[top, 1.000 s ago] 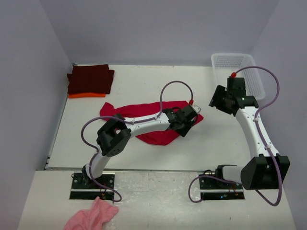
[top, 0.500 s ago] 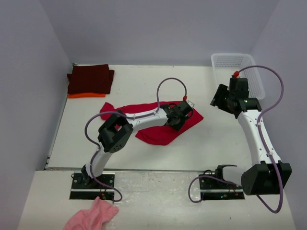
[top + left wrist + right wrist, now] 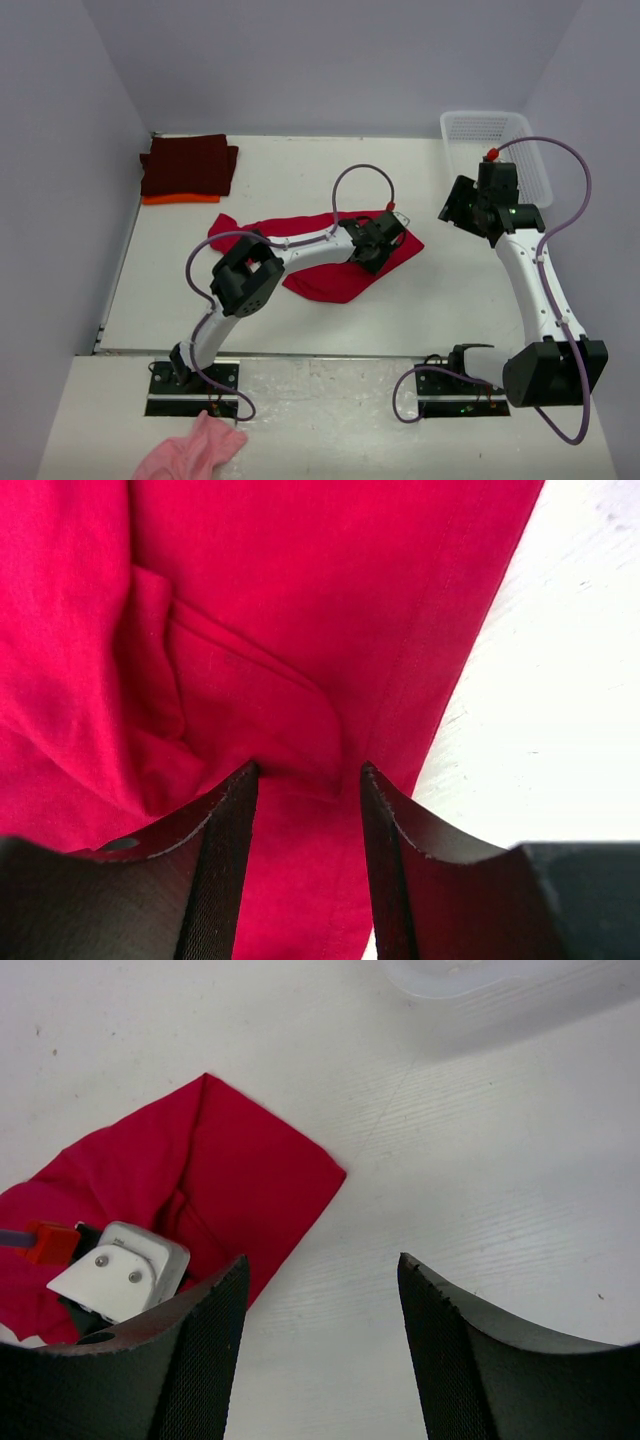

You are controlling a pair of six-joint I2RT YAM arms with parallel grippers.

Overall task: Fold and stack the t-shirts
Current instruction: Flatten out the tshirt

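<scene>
The bright red t-shirt (image 3: 322,276) lies crumpled mid-table. My left gripper (image 3: 376,243) is low over its right corner, jaws open, with a raised fold of the red t-shirt (image 3: 300,600) between the fingertips (image 3: 240,810). My right gripper (image 3: 455,210) is open and empty, hovering above bare table right of the shirt. Its wrist view shows the red t-shirt's corner (image 3: 250,1175) and the left gripper's white housing (image 3: 118,1275). The dark maroon t-shirt (image 3: 188,164) lies folded on the orange t-shirt (image 3: 180,199) at the back left.
A white mesh basket (image 3: 495,140) stands at the back right; its rim shows in the right wrist view (image 3: 450,975). A small pink fluffy cloth (image 3: 195,450) lies off the table by the left arm's base. Walls close in the left, back and right.
My left gripper has shifted slightly left and back over the red t-shirt's right corner. The right arm moved a little, then held still.
</scene>
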